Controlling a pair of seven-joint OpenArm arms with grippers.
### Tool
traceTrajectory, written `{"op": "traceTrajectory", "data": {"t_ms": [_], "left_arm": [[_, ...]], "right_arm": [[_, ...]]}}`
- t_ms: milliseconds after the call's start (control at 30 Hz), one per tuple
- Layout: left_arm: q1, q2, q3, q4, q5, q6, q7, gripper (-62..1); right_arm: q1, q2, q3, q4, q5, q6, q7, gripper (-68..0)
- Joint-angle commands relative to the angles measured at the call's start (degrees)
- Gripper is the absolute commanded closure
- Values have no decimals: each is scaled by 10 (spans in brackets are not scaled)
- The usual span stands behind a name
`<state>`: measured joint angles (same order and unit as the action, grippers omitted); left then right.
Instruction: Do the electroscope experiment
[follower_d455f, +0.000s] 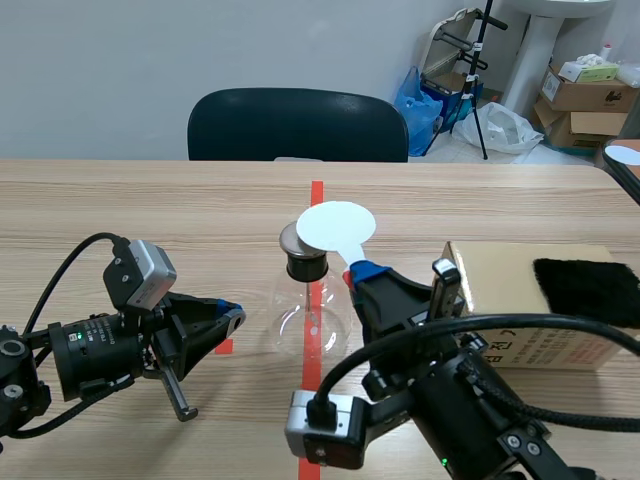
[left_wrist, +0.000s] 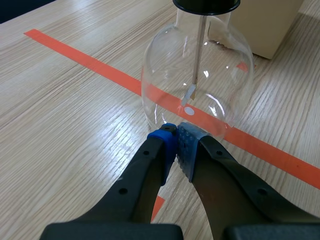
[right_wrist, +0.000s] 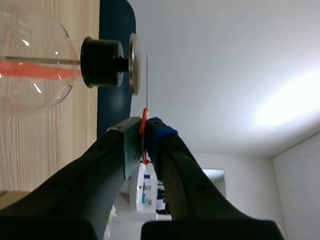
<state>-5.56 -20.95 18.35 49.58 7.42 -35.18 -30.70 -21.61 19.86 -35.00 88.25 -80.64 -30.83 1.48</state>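
Two claws, one flask and one paddle, logged view by view.

Item 1, flask (follower_d455f: 312, 318): clear glass with a round belly. It stands upright on the table (follower_d455f: 150, 210), across the red tape line (follower_d455f: 316, 195) near the middle. A black stopper (follower_d455f: 305, 265) sits in its neck, with a metal plate (follower_d455f: 291, 237) on top. Both my wrist views show the inside. A thin rod (left_wrist: 199, 50) hangs from the stopper, with a small pale leaf (left_wrist: 190, 92) at its lower end.

Item 2, white paddle (follower_d455f: 335, 227): a round disc on a short stem. In the scene view it overlaps the metal plate, so contact cannot be judged there. My right wrist view shows it edge-on as a thin line. It lies flat over the plate with a narrow gap between them.

Item 3, right claw (follower_d455f: 358, 272): closed on the paddle's stem, with a sliver of red-orange showing between the pinching pads. It is raised beside the flask's neck.

Item 4, left claw (follower_d455f: 232, 316): closed on nothing, pads pressed together, low over the table. Its tip is just beside the flask's belly. I cannot tell whether it touches the glass.

Item 5, cardboard box (follower_d455f: 500, 290): beyond my right arm, with a black cloth (follower_d455f: 590, 290) on top. My left wrist view catches only a corner of it behind the flask.

Item 6, dark chair (follower_d455f: 297, 125): behind the table's far edge.
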Motion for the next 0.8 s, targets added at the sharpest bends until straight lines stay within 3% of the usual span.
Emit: {"op": "traceTrajectory", "data": {"t_ms": [0, 300, 767], "left_arm": [[-3, 3, -4, 10, -8, -1, -12, -32], [-3, 3, -4, 10, -8, -1, -12, -32], [-3, 3, -4, 10, -8, -1, -12, -32]], "right_arm": [[8, 6, 2, 3, -2, -8, 6, -10], [8, 6, 2, 3, -2, -8, 40, -10], [8, 6, 2, 3, -2, -8, 40, -10]]}}
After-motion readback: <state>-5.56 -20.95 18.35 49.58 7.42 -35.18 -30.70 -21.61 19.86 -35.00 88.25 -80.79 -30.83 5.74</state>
